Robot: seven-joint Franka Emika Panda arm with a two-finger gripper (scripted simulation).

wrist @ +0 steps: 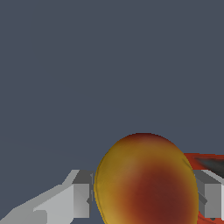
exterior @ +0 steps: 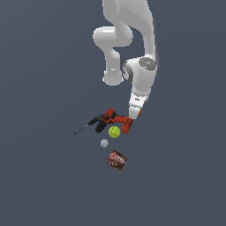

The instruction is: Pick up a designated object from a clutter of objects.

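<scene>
Straddling orange ball (wrist: 146,179), fingers (wrist: 74,199) seen apart on either side; contact cannot be told; drill (exterior: 115,120) just beside.

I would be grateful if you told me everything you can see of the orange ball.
The orange ball is round and smooth, yellow-orange at its edges with a dark red patch on its middle. In the wrist view it sits between the hand's two grey fingers, which flank it closely; actual contact cannot be confirmed. A red part of the power drill shows just behind it. In the exterior view only an orange sliver shows beside the arm's tip.
</scene>
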